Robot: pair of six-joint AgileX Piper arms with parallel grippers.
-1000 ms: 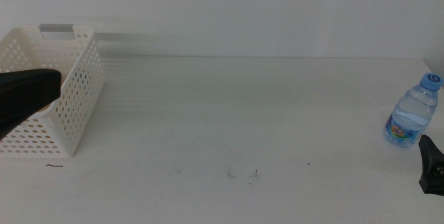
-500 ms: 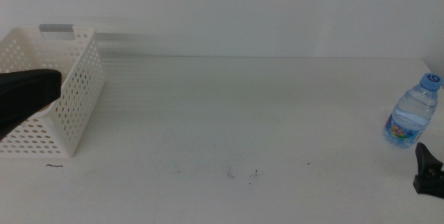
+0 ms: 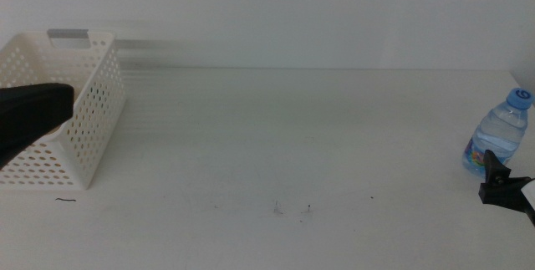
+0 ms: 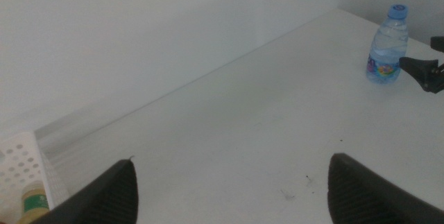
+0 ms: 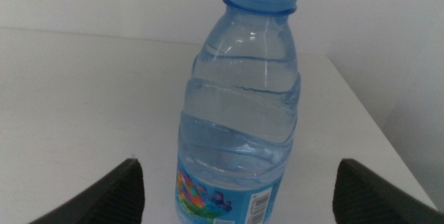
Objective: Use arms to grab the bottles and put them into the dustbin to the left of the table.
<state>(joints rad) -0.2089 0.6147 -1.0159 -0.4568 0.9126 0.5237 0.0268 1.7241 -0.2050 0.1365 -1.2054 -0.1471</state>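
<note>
**Middle view: water bottle at the right edge, right gripper beside it**

Middle view shows the white table (image 3: 276, 136) bare across its whole centre, with only a few dark specks low in the frame. The water bottle (image 3: 498, 134) stands upright at the far right, near the table's right edge. It is clear, with a blue cap and a colourful label near its base. The right gripper (image 3: 500, 188) sits just below it, cut off by the frame's right edge; the right wrist view shows its jaws spread wide with the bottle centred ahead of them. The basket (image 3: 88, 115) sits at the far left, partly hidden by the left arm (image 3: 29, 118). The left gripper (image 4: 232, 189) is spread too, holding nothing. A yellow bottle (image 4: 33, 204) peeks from the basket, mostly cropped.
</note>
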